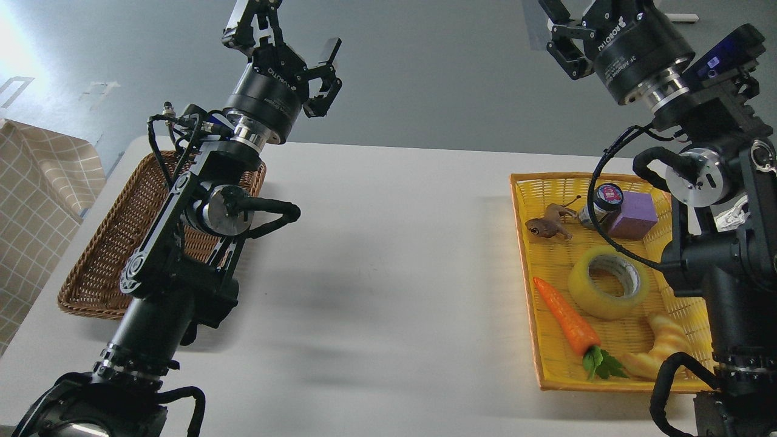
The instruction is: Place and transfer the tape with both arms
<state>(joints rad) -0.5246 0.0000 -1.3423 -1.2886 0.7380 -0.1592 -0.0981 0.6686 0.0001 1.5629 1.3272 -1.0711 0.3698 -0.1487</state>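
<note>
- Picking the tape (609,282) from the yellow tray (549,182) at right of frame comes first; it lies flat between carrot (564,315) and purple block (634,214).
- The right gripper (561,33), top right, partly cropped: cannot tell its opening.
- The left gripper (285,42), upper left, spread wide, empty.
- Descend straight, avoiding the croissant toy (665,340).

Table (388,243) fills the middle of the frame. Wicker basket (103,267) sits at its left edge, tray (528,315) at its right. Inside the tray: tape (609,283) in the centre, carrot (567,318) lower left of it, croissant toy (658,346) lower right, animal toy (549,224), jar (604,203) and block (634,213) along the top.
</note>
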